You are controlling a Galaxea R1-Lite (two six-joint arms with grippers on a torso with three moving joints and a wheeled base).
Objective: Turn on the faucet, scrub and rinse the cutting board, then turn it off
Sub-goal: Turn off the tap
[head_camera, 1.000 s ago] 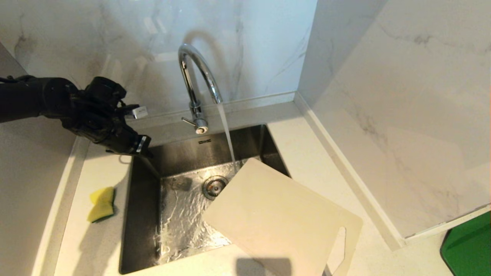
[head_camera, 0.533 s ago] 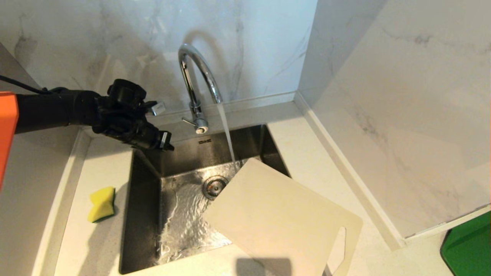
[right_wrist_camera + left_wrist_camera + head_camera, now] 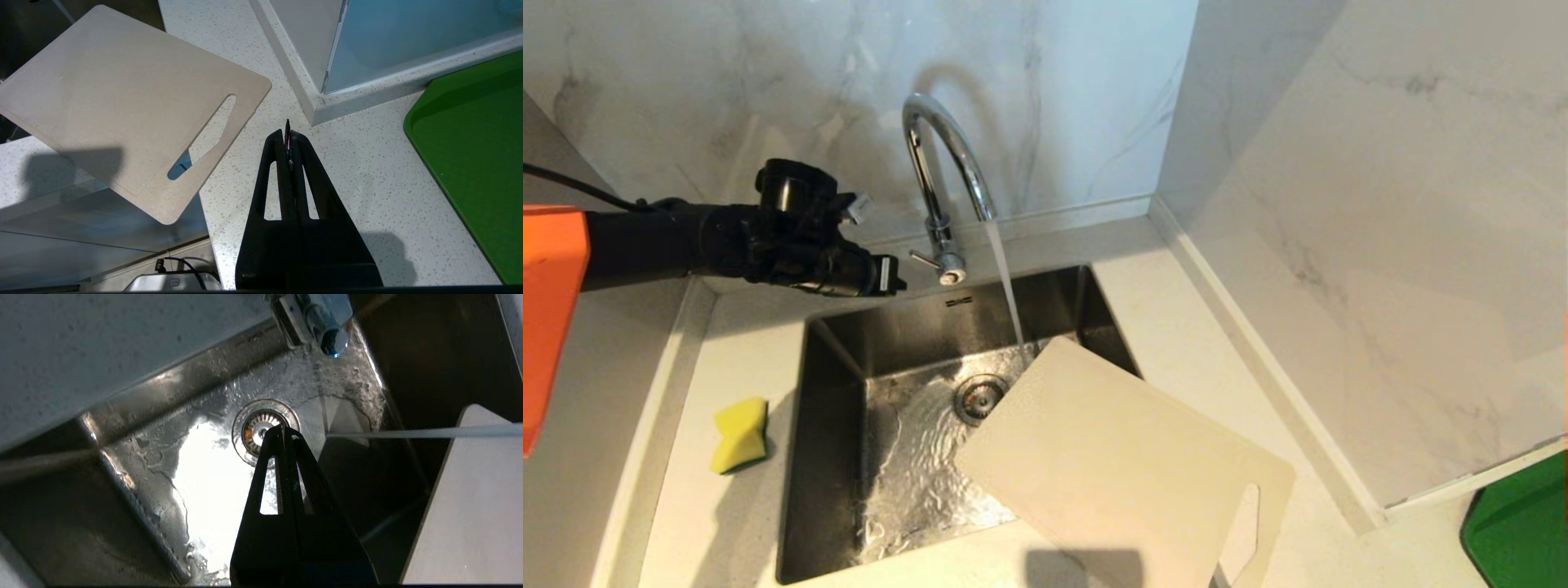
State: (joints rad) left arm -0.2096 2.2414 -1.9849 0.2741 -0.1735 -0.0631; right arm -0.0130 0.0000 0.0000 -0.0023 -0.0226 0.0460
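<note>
The chrome faucet (image 3: 938,175) runs a stream of water (image 3: 1006,286) into the sink, just past the far corner of the cutting board (image 3: 1119,465). The cream board lies tilted over the sink's right front corner, slot handle toward me; it also shows as the board (image 3: 122,94) and the board (image 3: 470,506). My left gripper (image 3: 898,284) is shut and empty, level with and a little left of the faucet's side lever (image 3: 923,260). In its wrist view the left gripper (image 3: 283,430) hangs over the drain (image 3: 255,433). My right gripper (image 3: 287,130) is shut above the counter, outside the head view.
A yellow-green sponge (image 3: 741,434) lies on the counter left of the steel sink (image 3: 796,490). A green tray (image 3: 1519,523) sits at the far right, also seen as the tray (image 3: 474,155). Marble walls close in behind and on the right.
My left arm has swung right from beside the sink's back-left corner to just short of the faucet's lever, and its wrist has levelled out. Water keeps running; the board has not moved.
</note>
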